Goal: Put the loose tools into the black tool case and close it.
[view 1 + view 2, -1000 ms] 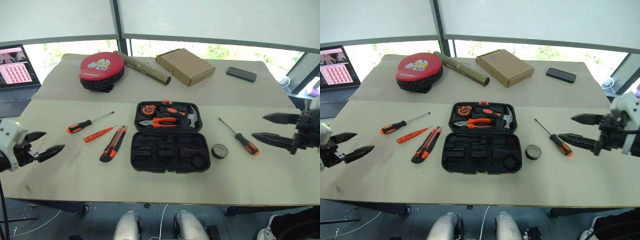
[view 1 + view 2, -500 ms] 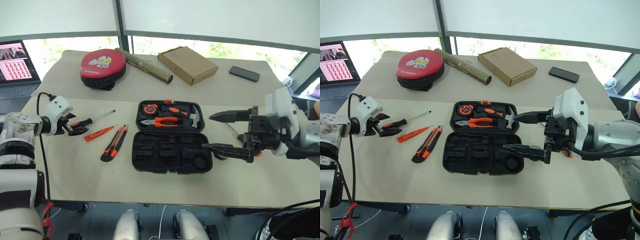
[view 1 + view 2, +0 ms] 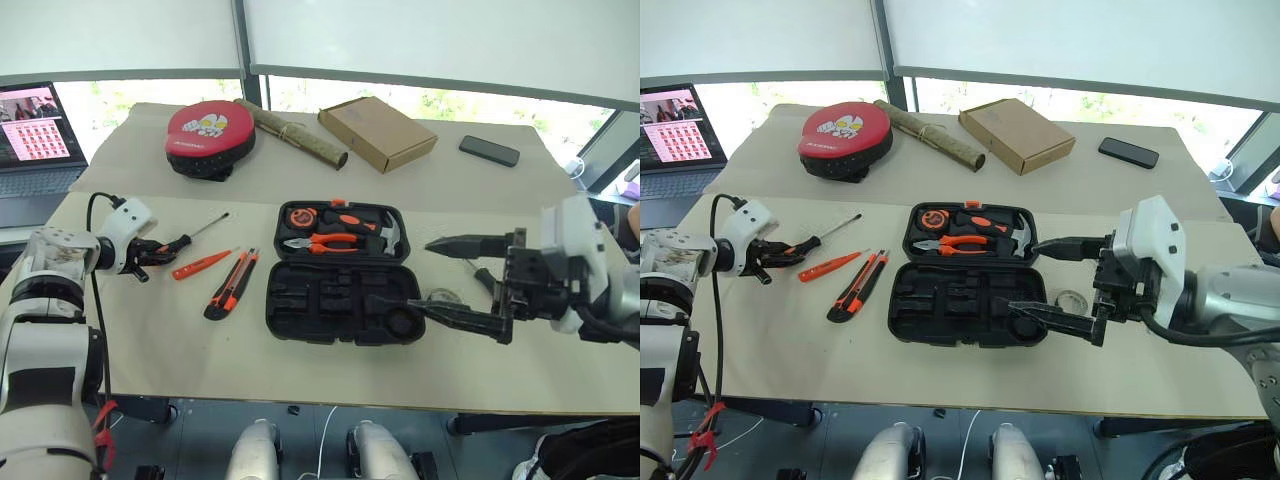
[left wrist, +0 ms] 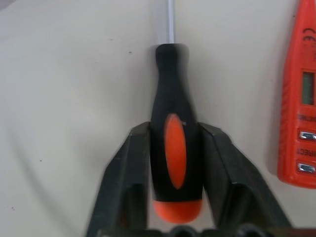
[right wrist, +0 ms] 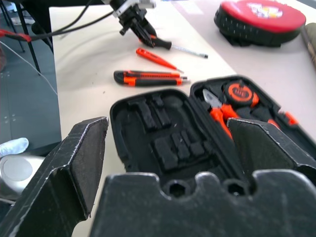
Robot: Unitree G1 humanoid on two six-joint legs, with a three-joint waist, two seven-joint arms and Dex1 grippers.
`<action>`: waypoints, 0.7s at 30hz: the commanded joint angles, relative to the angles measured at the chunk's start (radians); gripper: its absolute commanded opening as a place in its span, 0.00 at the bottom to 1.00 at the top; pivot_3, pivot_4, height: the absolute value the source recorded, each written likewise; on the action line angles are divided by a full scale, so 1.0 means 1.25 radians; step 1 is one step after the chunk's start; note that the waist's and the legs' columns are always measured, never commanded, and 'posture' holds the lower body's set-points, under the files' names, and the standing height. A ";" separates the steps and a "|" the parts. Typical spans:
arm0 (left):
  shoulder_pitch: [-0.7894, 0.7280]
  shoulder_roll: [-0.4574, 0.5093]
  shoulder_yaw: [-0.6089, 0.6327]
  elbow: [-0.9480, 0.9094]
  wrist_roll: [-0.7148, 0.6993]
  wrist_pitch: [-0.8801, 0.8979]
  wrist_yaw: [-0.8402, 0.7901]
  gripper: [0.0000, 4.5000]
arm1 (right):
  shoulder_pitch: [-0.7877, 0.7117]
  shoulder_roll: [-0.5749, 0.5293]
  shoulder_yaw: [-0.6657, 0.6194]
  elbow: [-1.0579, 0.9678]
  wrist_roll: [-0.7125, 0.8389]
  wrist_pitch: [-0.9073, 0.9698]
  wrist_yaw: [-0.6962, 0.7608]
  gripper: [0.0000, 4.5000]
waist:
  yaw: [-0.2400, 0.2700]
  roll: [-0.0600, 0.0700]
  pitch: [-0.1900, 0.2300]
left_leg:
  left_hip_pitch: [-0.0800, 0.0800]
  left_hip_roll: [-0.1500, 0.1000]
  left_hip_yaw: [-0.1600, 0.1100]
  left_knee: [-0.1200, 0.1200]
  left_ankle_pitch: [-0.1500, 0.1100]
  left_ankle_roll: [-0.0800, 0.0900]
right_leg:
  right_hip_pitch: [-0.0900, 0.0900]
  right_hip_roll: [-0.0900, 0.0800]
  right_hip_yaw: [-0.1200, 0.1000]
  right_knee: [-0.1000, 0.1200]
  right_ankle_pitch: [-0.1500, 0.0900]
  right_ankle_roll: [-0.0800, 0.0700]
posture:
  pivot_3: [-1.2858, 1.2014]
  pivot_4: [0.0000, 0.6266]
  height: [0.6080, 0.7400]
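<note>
The black tool case (image 3: 340,300) lies open at mid-table, its near half showing bare recesses. To its left, my left gripper (image 3: 160,250) is shut on the handle of an orange-and-black screwdriver (image 4: 175,143), which lies flat on the table. Beside it lie a slim orange voltage tester and the utility knife (image 3: 228,290). My right gripper (image 3: 1025,275) hangs wide open over the case's right side. The grey tape roll (image 3: 1071,300) and a second screwdriver (image 3: 480,273) lie right of the case, partly hidden behind its fingers.
Pliers, a hammer and a tape measure fill the case's far half (image 3: 340,225). At the back stand a red-topped round pad (image 3: 210,138), a rolled mat (image 3: 295,133), a cardboard box (image 3: 377,130) and a phone (image 3: 489,150). A laptop (image 3: 35,130) sits at far left.
My left arm swung in to the screwdriver and its fingers closed on the handle. My right arm moved in from the right, over the case's right side, still open.
</note>
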 commanded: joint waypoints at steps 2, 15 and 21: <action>-0.031 0.005 0.059 -0.038 -0.059 -0.041 -0.085 0.20 | 0.053 -0.002 -0.070 -0.015 -0.020 -0.029 -0.002 1.00 | 0.001 -0.001 0.000 | 0.000 0.000 0.000 0.000 0.000 0.000 | 0.000 0.000 0.000 0.000 0.000 0.000 | 0.52 0.24 1.00; -0.017 -0.171 -0.100 -0.592 -0.099 0.134 -0.325 0.20 | 0.238 0.060 -0.120 0.010 -0.130 -0.087 -0.013 1.00 | 0.005 0.000 0.000 | -0.009 -0.001 -0.011 0.013 -0.001 0.002 | 0.002 0.000 -0.008 0.001 0.000 0.002 | 0.52 0.24 1.00; 0.008 -0.239 -0.174 -0.675 -0.056 0.223 -0.260 0.20 | 0.249 0.079 -0.120 -0.003 -0.138 -0.091 -0.032 1.00 | -0.003 0.000 0.001 | -0.009 -0.001 -0.015 0.013 -0.001 0.002 | 0.002 0.001 -0.009 0.002 0.000 0.001 | 0.52 0.24 1.00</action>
